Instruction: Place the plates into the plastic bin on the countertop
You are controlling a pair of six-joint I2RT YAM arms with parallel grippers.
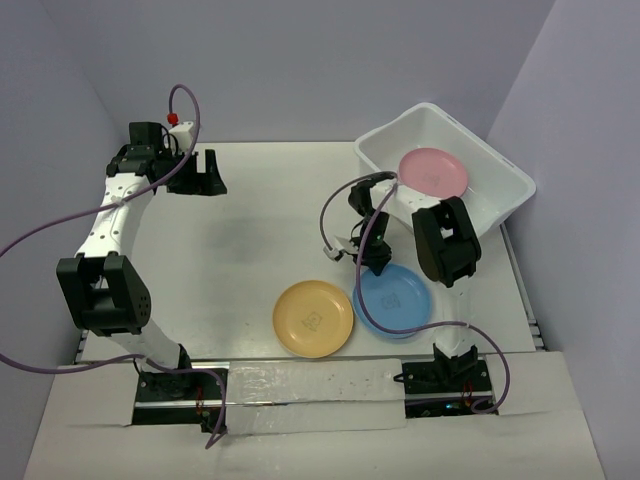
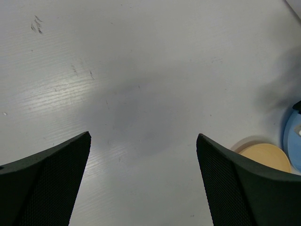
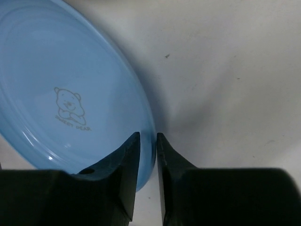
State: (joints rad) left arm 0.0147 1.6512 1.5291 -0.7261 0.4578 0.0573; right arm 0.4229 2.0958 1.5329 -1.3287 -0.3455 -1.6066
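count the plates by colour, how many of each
pink plate: 1, lying in the plastic bin
blue plate: 1, its rim pinched in the right claw
yellow plate: 1, flat on the countertop
total: 3 plates

Shows a pink plate (image 1: 433, 171) flat in the plastic bin (image 1: 400, 135) at the far right of the countertop (image 1: 250, 230). Near the front, finds a yellow plate (image 1: 313, 318) just beside a blue plate (image 1: 395, 305), with the right gripper (image 1: 378, 268) at its far rim and the left gripper (image 1: 205, 172) well apart, far left.
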